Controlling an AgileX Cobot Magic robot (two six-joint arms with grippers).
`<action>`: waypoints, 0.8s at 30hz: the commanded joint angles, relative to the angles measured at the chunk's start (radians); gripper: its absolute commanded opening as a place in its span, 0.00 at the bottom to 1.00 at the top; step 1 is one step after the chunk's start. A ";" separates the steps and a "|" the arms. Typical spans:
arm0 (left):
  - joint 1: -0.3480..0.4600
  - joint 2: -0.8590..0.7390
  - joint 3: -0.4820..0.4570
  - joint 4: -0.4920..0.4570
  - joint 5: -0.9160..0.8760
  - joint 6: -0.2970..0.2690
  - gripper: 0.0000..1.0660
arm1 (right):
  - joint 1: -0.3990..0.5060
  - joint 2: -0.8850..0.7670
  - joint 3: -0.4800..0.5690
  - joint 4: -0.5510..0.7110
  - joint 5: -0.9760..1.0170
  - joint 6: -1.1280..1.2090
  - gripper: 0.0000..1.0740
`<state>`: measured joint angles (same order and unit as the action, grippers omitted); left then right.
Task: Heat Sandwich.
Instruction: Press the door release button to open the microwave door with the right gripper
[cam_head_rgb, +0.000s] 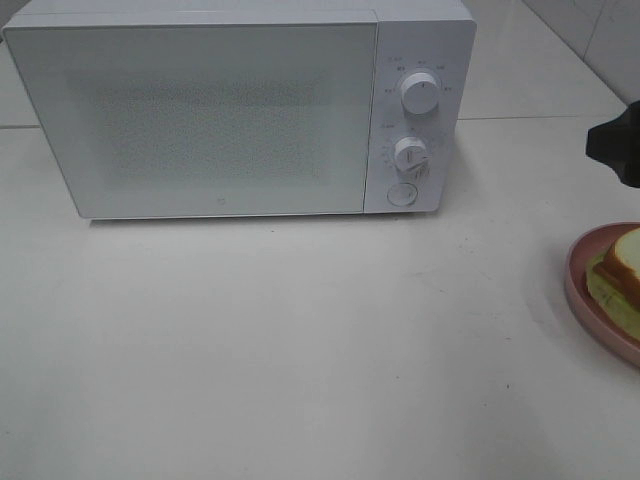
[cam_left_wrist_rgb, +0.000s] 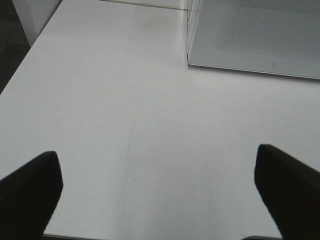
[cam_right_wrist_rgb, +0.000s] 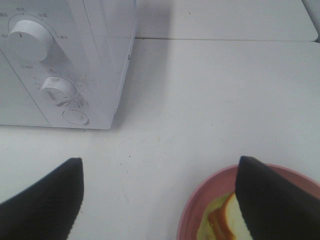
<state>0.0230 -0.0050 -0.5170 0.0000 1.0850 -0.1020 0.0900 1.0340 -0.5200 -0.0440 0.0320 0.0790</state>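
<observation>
As the sandwich (cam_head_rgb: 624, 262) lies on the plate (cam_head_rgb: 574, 287), tan crust shows.

Sandwich (cam_head_rgb: 622, 262), white bread w/ yellow-green filling, lies on pink plate (cam_head_rgb: 580, 290)

The white microwave (cam_head_rgb: 220, 120) is showing tiny grey dots on its door (cam_head_rgb: 200, 115). The counter (cam_head_rgb: 300, 350) is looking white too. At the right edge, the plate (cam_head_rgb: 572, 280) is showing pink, and the sandwich (cam_head_rgb: 628, 258) is showing white bread, brown crust, yellow-green filling.
</observation>
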 joint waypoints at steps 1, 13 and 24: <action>-0.005 -0.023 0.000 0.000 -0.011 -0.003 0.91 | -0.002 0.062 -0.002 -0.001 -0.096 -0.003 0.71; -0.005 -0.023 0.000 0.000 -0.011 -0.003 0.91 | 0.104 0.215 0.127 0.151 -0.542 -0.087 0.71; -0.005 -0.023 0.000 0.000 -0.011 -0.003 0.91 | 0.359 0.386 0.176 0.547 -0.873 -0.385 0.71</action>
<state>0.0230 -0.0050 -0.5170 0.0000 1.0850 -0.1020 0.4370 1.4200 -0.3460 0.4670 -0.8040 -0.2700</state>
